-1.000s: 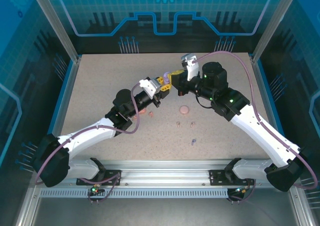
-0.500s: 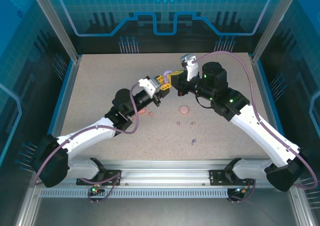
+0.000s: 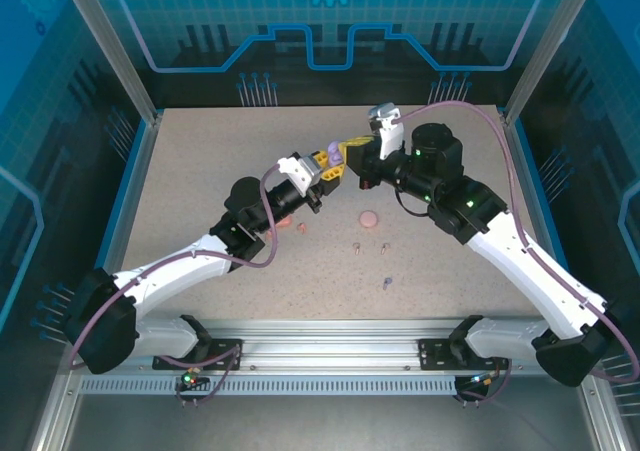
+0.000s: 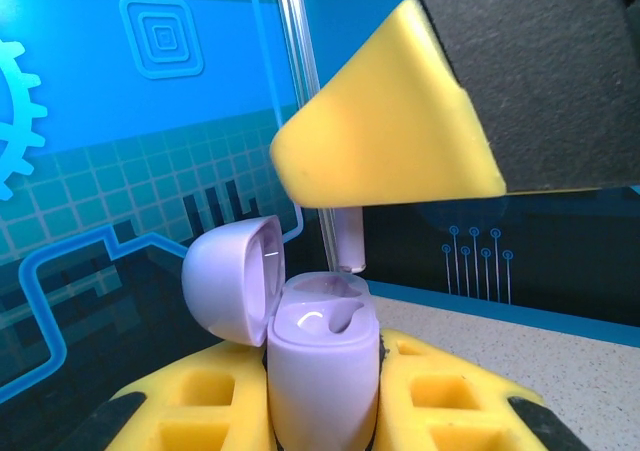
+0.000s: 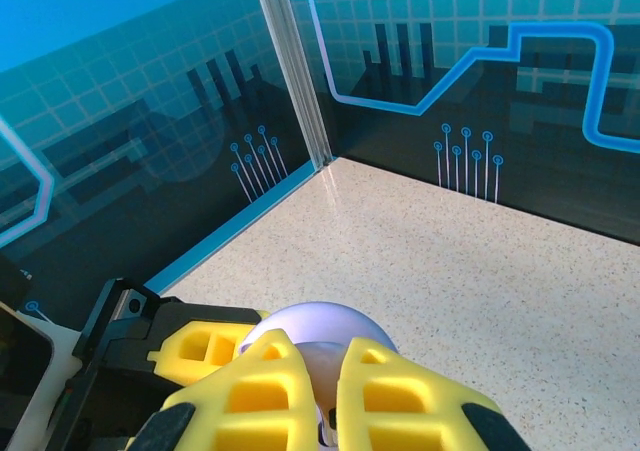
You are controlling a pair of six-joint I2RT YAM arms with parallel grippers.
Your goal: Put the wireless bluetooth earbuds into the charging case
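Earbud (image 4: 349,239), purple, hangs stem-down from the right gripper (image 5: 320,343), just above the open case (image 4: 320,371) and not yet touching it. The right gripper's yellow fingers are pinched nearly together. The bud's head is hidden between them, so the hold is judged from the stem showing below one finger. The left gripper (image 4: 322,416) is closed on the case's lower body, one finger on each side, and holds it upright in the air over the far middle of the table (image 3: 200,171). The lid (image 4: 225,281) is swung back to one side, leaving the sockets clear. Whether one socket is already filled cannot be told from the glossy inside.

More buds lie loose on the table nearer the arms: a coral pair (image 3: 294,227), two pink buds (image 3: 355,246) and one purple bud (image 3: 387,283), with a round pink thing (image 3: 370,218) among them.

A bud like this is likely very light, hard and smooth, so it could twist or slip in a pinch and would bounce away if dropped. Holding it by the head leaves the stem free to enter its socket. The case looks rigid and slick too, and a grip low on its body keeps clear of the hinge and opening.
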